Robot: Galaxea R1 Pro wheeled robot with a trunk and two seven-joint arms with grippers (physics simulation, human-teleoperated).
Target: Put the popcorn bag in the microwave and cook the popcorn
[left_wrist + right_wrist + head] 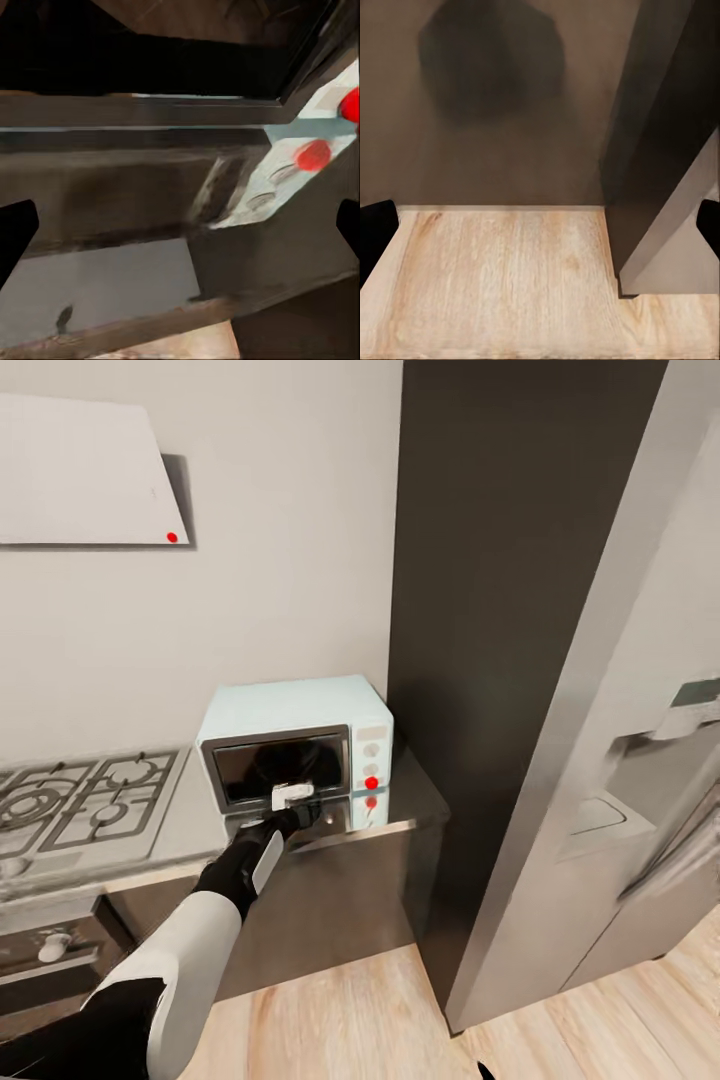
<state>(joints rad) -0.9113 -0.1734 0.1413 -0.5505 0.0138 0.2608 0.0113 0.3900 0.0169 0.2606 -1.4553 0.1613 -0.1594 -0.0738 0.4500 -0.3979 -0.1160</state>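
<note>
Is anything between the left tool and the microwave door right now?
Nothing visible: the left tool sits right at the lower edge of the pale blue-white box microwave, in front of its closed dark glass door.

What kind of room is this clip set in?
A simulated home kitchen, by the look of it: a gas hob set in the countertop, a pale blue microwave beside it, and a tall steel fridge on wood flooring.

Microwave [290, 712] is showing pale blue-white, dark-framed glass door, a red light glowing on its side panel. My left arm [215, 905] is showing black and white. Desk [405, 800] is looking grey over dark brown fronts. Floor [510, 277] is showing light wood grain. Fridge [600, 760] is looking silver-grey. Wall [280, 510] is reading off-white.
</note>
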